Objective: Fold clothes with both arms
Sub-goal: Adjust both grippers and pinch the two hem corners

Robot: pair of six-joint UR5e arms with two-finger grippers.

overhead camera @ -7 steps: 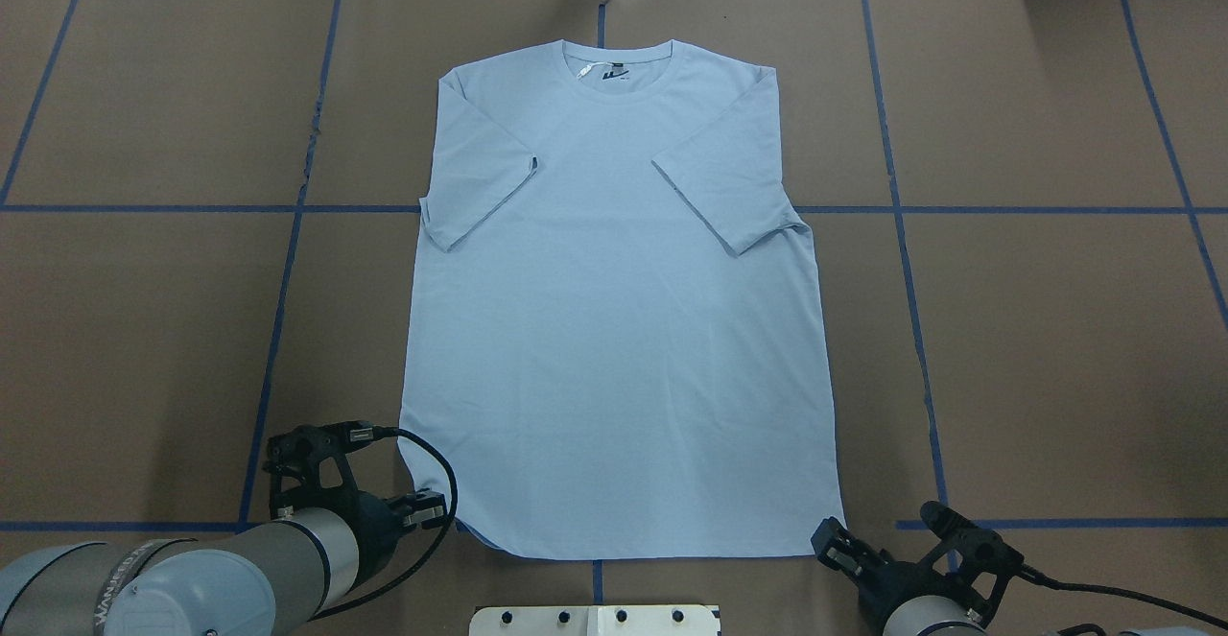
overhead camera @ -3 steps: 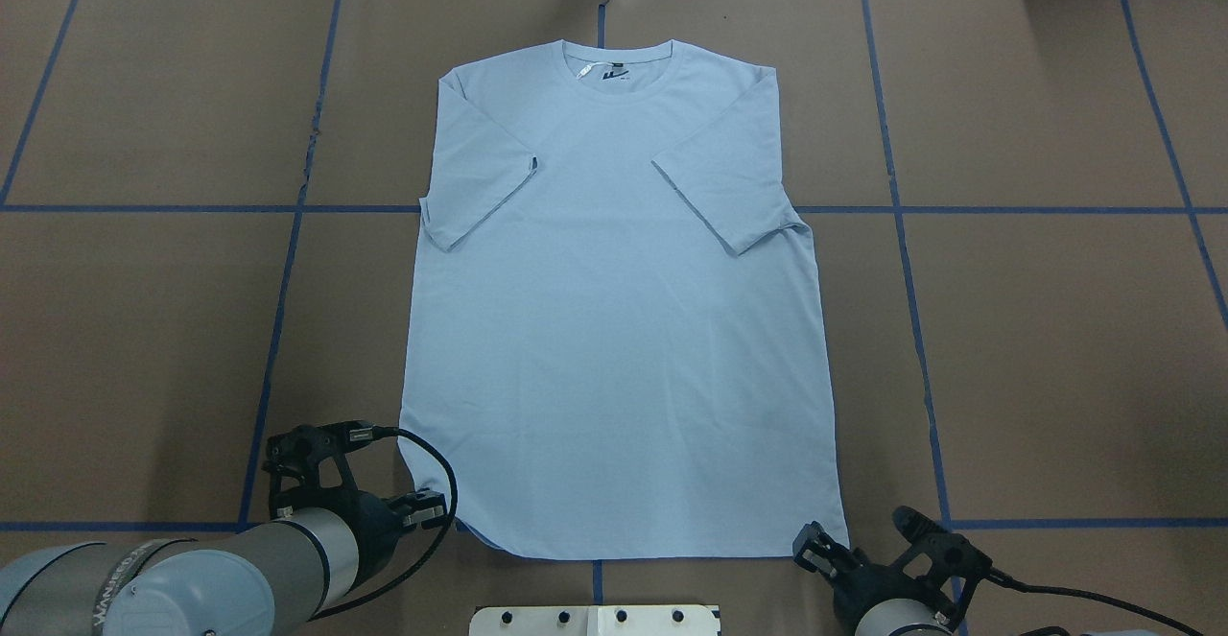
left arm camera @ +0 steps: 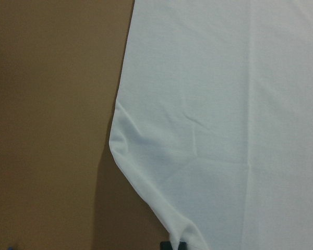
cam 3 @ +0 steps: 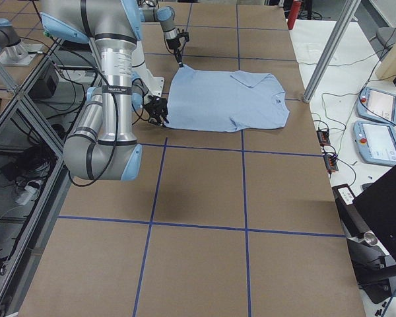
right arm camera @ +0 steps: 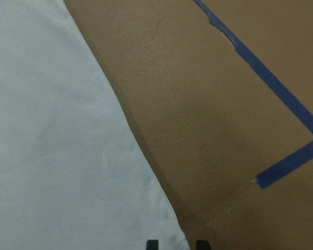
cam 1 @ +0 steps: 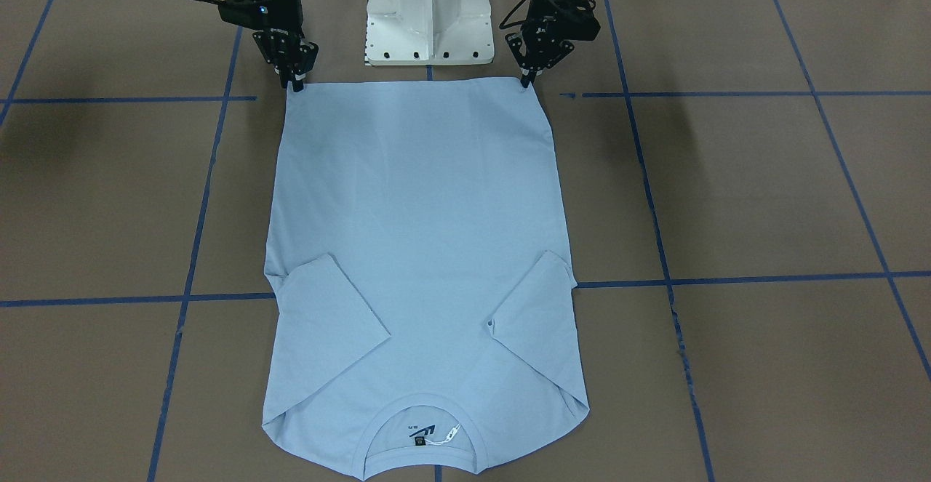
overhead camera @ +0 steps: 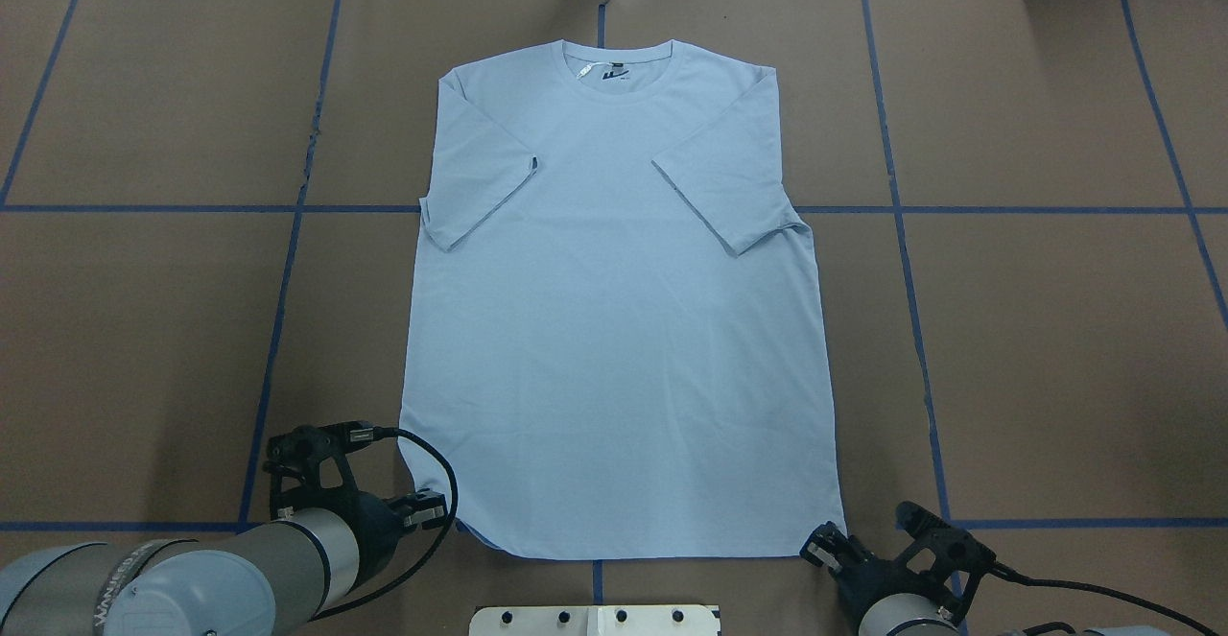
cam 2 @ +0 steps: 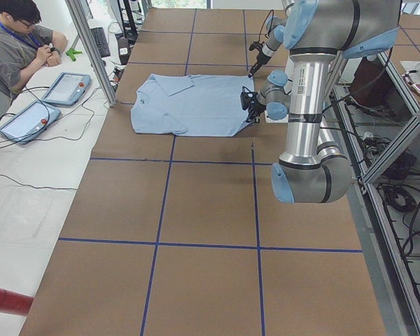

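Edging inward over the last second, the right hand (overhead camera: 827,550) now sits at the near right corner of the T-shirt (overhead camera: 614,348), at its hem, while the left arm has not shifted. Its wrist view shows the two fingertips (right arm camera: 152,245) apart with the hem corner lying between them: released, nothing gripped yet. The left hand (cam 1: 525,81) looks clenched on the other near corner, tips together and small creases running into them. The step in hand, I judge, is taking both hem corners. Done well, the right hand should close low against the counter (overhead camera: 1055,348), catching both layers a little in from the edge, then both hands should lift evenly so the cloth stays square. Beyond the hands the T-shirt lies flat, both sleeves (overhead camera: 480,176) folded inward, the collar (overhead camera: 619,65) at the far end.
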